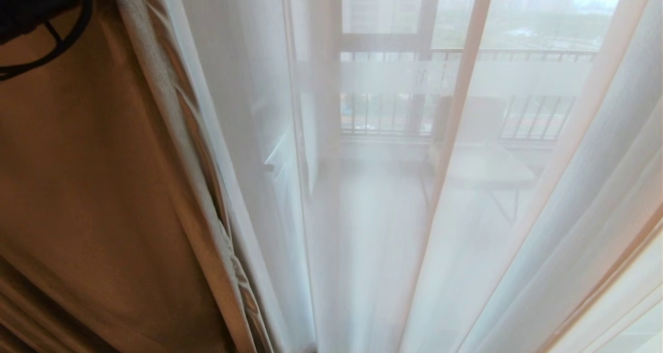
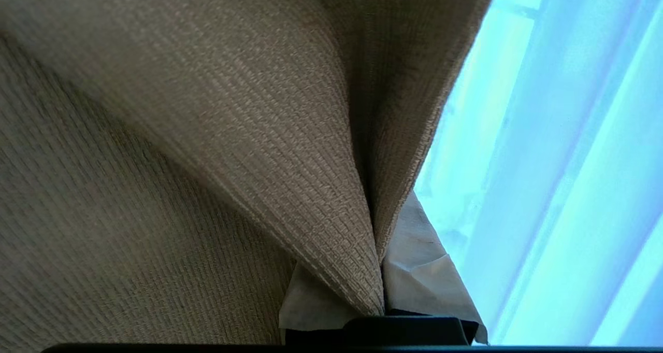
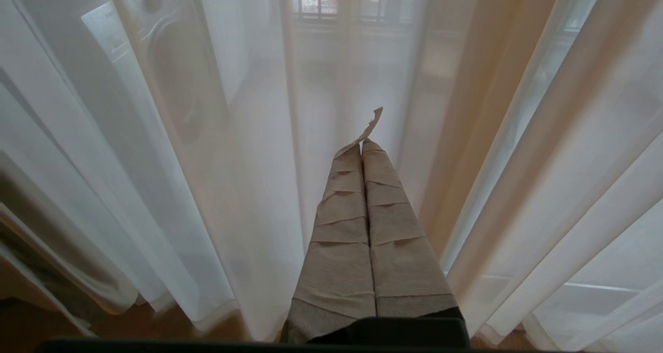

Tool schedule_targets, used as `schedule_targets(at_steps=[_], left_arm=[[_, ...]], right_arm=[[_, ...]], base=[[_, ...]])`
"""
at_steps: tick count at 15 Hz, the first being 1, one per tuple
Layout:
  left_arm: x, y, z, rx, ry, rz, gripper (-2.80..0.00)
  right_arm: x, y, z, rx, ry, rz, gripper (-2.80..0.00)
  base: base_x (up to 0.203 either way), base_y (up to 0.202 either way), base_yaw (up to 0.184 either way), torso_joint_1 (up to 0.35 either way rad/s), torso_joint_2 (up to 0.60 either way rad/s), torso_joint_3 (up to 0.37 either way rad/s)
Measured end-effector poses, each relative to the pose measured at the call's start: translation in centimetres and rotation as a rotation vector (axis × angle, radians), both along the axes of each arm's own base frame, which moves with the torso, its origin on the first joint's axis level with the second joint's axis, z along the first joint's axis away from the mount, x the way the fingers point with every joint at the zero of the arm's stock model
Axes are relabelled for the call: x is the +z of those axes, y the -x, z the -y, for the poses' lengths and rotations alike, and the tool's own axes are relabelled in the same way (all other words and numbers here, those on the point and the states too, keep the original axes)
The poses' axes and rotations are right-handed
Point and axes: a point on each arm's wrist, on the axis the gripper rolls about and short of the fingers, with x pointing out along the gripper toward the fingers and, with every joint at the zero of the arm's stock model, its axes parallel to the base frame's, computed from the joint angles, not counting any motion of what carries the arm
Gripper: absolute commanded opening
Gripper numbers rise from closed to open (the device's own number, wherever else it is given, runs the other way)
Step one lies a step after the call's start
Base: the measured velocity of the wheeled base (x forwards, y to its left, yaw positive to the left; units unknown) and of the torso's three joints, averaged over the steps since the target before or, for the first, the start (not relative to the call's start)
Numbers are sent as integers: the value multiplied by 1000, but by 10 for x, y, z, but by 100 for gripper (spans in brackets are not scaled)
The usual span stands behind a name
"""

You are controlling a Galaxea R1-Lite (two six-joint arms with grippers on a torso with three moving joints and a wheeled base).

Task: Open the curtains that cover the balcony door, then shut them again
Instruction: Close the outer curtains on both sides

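While the left gripper (image 2: 380, 311) sits clenched on a fold of the tan curtain (image 2: 217, 135), its taped fingers (image 2: 424, 280) pinch the woven cloth so the fabric bunches into a ridge running down to the grip. Left wrist view shows only cloth and, beside it, bright sheer fabric (no other detail readable there).

Head view: tan curtain panel (image 1: 88, 187) fills the left side, its pale hemmed edge running diagonally down. A dark cable loop (image 1: 46, 37) hangs in the top left corner in front of it. Sheer white curtain (image 1: 362, 228) covers the rest of the view in long pleats. Neither gripper is visible in this view.

Through the sheer: balcony door (image 1: 430, 57) with dark frame and a frosted horizontal band, railing bars behind it, and a pale chair (image 1: 487, 169) on the balcony floor. Nothing legible on that surface.

Right gripper (image 3: 365, 151) hangs just in front of the sheer white curtain, fingers (image 3: 342, 228) wrapped in tape and pressed together, grasping nothing; a loose tape end curls off the tip. Right wrist view also shows a washing machine (image 3: 166, 68) behind the sheer, drum contents not discernible.
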Motion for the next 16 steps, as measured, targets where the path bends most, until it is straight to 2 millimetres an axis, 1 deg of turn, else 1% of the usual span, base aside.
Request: schedule_targets(at_steps=[3, 7, 10, 16], left_arm=[[-4, 5, 10, -34, -1, -13, -280], [-3, 12, 24, -86, -2, -10, -280], [-3, 14, 34, -124, -2, -8, -280], [-10, 18, 51, -184, -5, -31, -280]], right_arm=[[0, 0, 0, 0, 0, 0, -280], [0, 0, 0, -1, 0, 0, -280], [0, 0, 0, -1, 0, 0, -280], [0, 0, 0, 0, 0, 0, -280]], base=[[0, 0, 0, 0, 0, 0], [0, 0, 0, 0, 0, 0], [0, 0, 0, 0, 0, 0], [0, 0, 0, 0, 0, 0]])
